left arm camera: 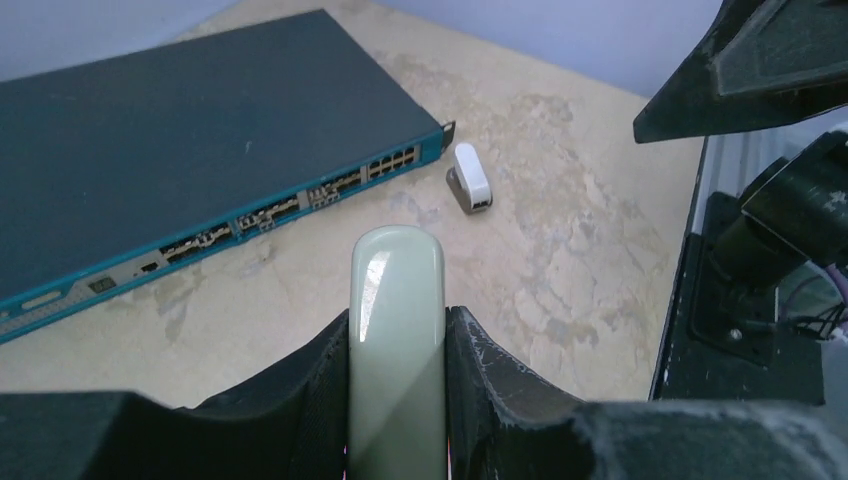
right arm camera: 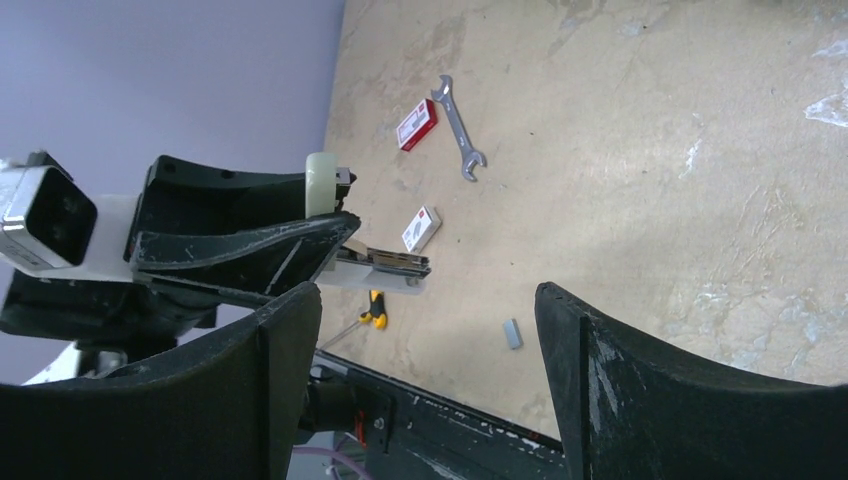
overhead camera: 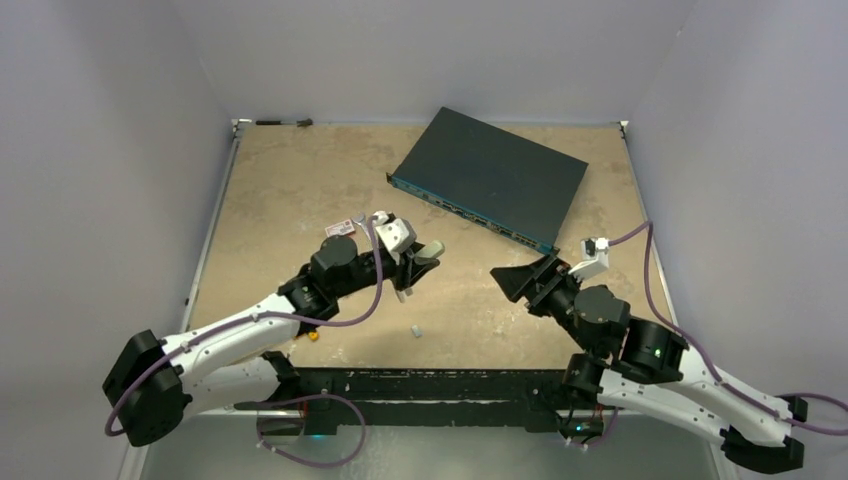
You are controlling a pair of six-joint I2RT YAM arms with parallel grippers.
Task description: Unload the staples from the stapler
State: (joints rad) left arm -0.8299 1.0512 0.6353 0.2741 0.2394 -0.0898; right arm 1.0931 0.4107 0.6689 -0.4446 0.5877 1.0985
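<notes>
left gripper (overhead camera: 408, 258): clamped on the stapler, raised above the table (overhead camera: 280, 180), left of middle
stapler (left arm camera: 397, 290): pale top pinched between both left fingers, rounded end sticking out past the tips; right wrist view shows the metal channel (right arm camera: 392, 262) angled off from the top, so it looks hinged open
right gripper (overhead camera: 500, 275): fingers spread wide, nothing between them, right of the stapler and apart from it
staples (overhead camera: 416, 329): one small grey strip flat on the table, nearer than the stapler, close to the near edge, touching neither gripper
network switch (overhead camera: 490, 175): far right, flat, port side facing near-left
wrench (right arm camera: 458, 128): beside the red-and-white box (right arm camera: 417, 124), far-left of the left gripper
small white box (right arm camera: 421, 229): on the table close to the left arm
screwdriver (right arm camera: 372, 310): yellow handle, near edge, by the left arm
</notes>
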